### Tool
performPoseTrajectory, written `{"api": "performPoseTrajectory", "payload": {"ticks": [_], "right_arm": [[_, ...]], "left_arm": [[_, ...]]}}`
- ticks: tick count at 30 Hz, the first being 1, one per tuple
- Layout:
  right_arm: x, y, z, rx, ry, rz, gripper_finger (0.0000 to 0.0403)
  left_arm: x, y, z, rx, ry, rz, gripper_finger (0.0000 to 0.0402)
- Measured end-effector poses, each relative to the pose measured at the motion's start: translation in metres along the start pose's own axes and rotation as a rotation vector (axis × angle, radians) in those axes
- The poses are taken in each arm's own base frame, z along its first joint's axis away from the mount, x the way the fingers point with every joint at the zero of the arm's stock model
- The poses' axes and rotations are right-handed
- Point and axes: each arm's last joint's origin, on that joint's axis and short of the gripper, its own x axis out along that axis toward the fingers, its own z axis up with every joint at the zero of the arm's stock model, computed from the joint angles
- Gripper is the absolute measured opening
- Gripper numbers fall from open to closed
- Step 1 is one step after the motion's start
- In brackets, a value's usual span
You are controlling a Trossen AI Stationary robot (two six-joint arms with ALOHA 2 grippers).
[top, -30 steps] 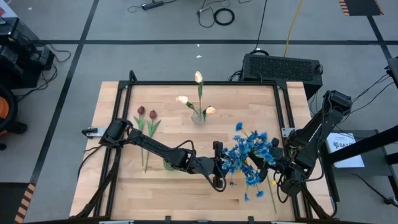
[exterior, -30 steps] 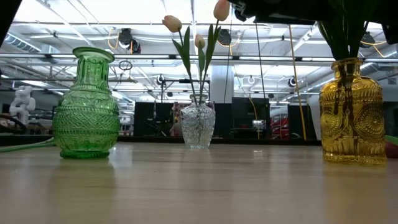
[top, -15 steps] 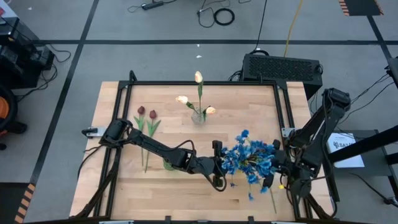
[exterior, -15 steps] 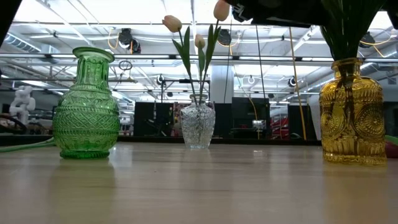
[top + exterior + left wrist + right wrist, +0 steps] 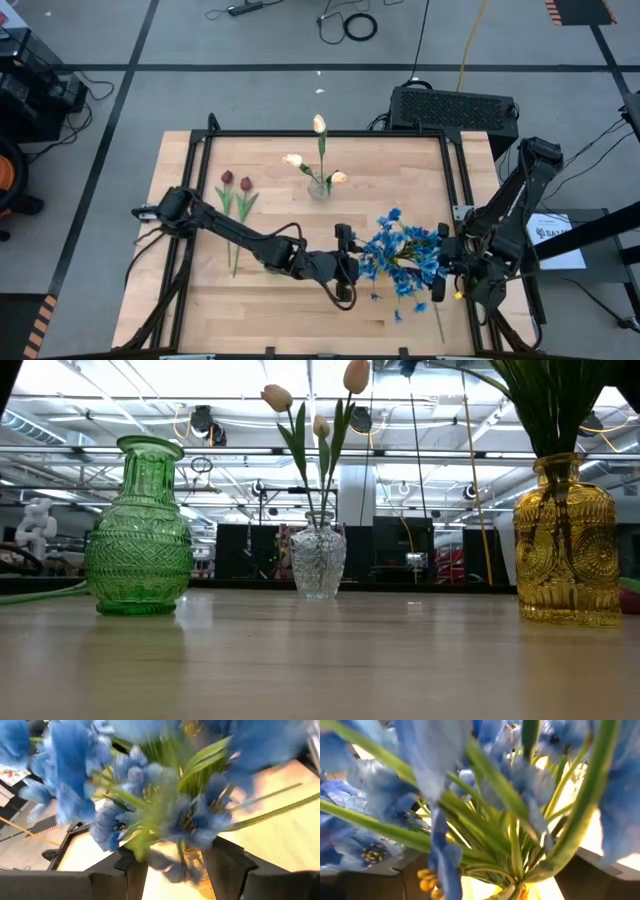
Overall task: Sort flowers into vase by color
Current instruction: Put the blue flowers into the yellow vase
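Observation:
The blue flowers [image 5: 405,255] stand bunched in the yellow vase [image 5: 565,540], and their green stems [image 5: 550,410] rise out of its neck. My right gripper [image 5: 438,282] is at the bunch's right side, open, with the stems [image 5: 515,845] running between its wide-apart fingers. My left gripper [image 5: 348,268] is at the bunch's left side, also open, and blooms and leaves [image 5: 150,815] fill the gap between its fingers. Cream tulips [image 5: 318,125] stand in the clear vase [image 5: 318,560]. Two dark red tulips [image 5: 236,182] lie flat on the table at the left.
An empty green vase [image 5: 140,530] stands on the table's left half, partly under my left arm [image 5: 270,262]. A black frame [image 5: 330,134] rims the wooden table. The bare wood along the near edge [image 5: 300,320] holds nothing.
My right gripper has opened and let go of the blue flowers. The bunch, which spread wide and leaned a second ago, now spreads a little wider in the yellow vase. My left gripper has drawn back a little toward the table's left edge.

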Motion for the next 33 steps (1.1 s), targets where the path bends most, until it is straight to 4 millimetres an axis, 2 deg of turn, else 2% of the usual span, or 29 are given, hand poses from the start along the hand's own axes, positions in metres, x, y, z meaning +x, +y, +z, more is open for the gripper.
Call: {"api": "performPoseTrajectory", "payload": {"ticks": [5,9,12,16,21,24,28,33], "right_arm": [[-0.004,-0.003,0.007,-0.002,0.006,0.023,0.0331],[-0.007,-0.005,0.008,0.009,0.085,0.081,0.0329],[-0.009,-0.009,0.004,0.005,0.160,0.092,0.0329],[-0.012,-0.018,-0.004,0.002,0.268,0.069,0.0329],[-0.017,-0.021,-0.007,0.002,0.273,0.055,0.0319],[-0.020,-0.020,-0.007,-0.027,0.228,0.060,0.0297],[-0.022,-0.019,-0.007,-0.067,0.128,0.037,0.0242],[-0.019,-0.016,-0.010,-0.103,0.056,-0.003,0.0166]], "left_arm": [[-0.003,-0.002,0.000,0.009,0.011,-0.010,0.0180],[-0.003,-0.005,-0.005,-0.001,0.065,-0.022,0.0180],[-0.006,-0.007,-0.008,-0.014,0.106,-0.027,0.0180],[-0.015,-0.012,-0.002,-0.006,0.100,-0.015,0.0180],[-0.028,-0.019,0.004,-0.007,0.108,-0.004,0.0180],[-0.033,-0.025,0.004,-0.013,0.128,0.009,0.0180],[-0.039,-0.032,0.002,-0.081,0.158,0.006,0.0180],[-0.031,-0.046,-0.009,-0.184,0.184,0.010,0.0180]]}}
